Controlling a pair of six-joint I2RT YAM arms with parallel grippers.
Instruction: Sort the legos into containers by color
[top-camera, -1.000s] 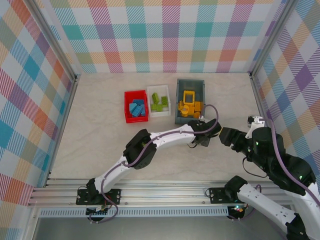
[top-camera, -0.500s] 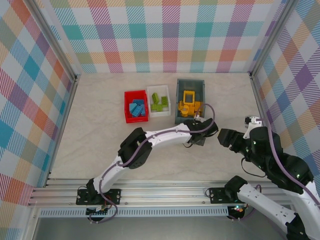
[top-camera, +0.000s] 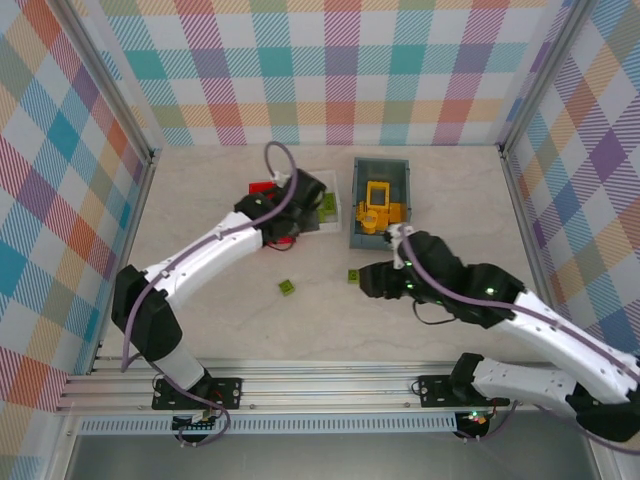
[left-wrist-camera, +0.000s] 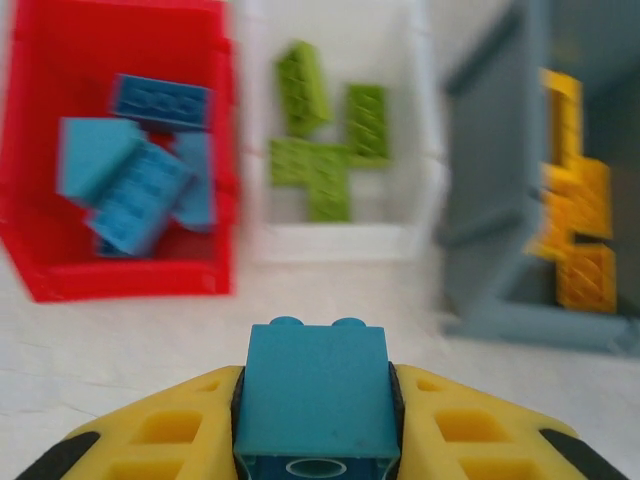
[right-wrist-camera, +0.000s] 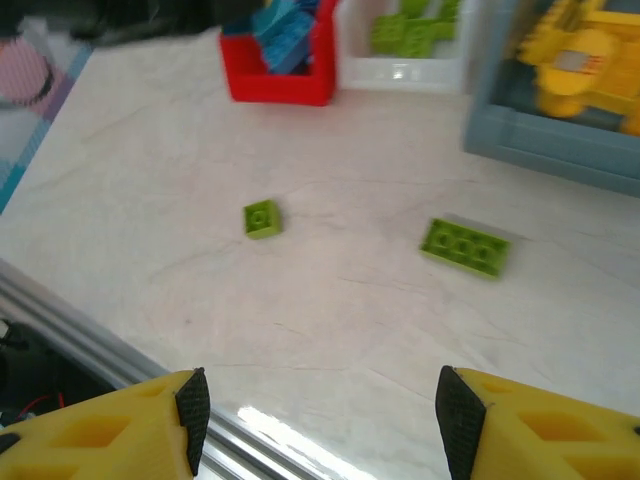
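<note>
1. The red bin (left-wrist-camera: 35, 270) holds a heap of blue bricks (left-wrist-camera: 135, 185). The left wrist view is blurred, so their number is hard to make out. From above, the left arm (top-camera: 205, 245) covers most of this bin.
2. The left gripper (left-wrist-camera: 317, 410) is clamped on one blue brick (left-wrist-camera: 316, 370), studs up. Its yellow fingers (left-wrist-camera: 170, 425) are cut off by the bottom edge. Whether it hangs over a bin or over the table I cannot tell.
3. The white bin (left-wrist-camera: 330, 240), just right of the red one, holds green bricks (left-wrist-camera: 325, 170), soft with blur.
4. Two pieces lie loose on the table (right-wrist-camera: 330, 320) in front of the bins: a small green brick (right-wrist-camera: 262, 218) and, to its right and apart from it, a longer green brick (right-wrist-camera: 465, 247).
5. The grey bin (left-wrist-camera: 480, 230) holds yellow pieces (left-wrist-camera: 580, 230), cut off by the right edge of the left wrist view.
6. The right gripper (right-wrist-camera: 322, 415) hangs above the table near the longer green brick. Its jaws are partly open with nothing between them, and its fingers are cut by the bottom edge.
</note>
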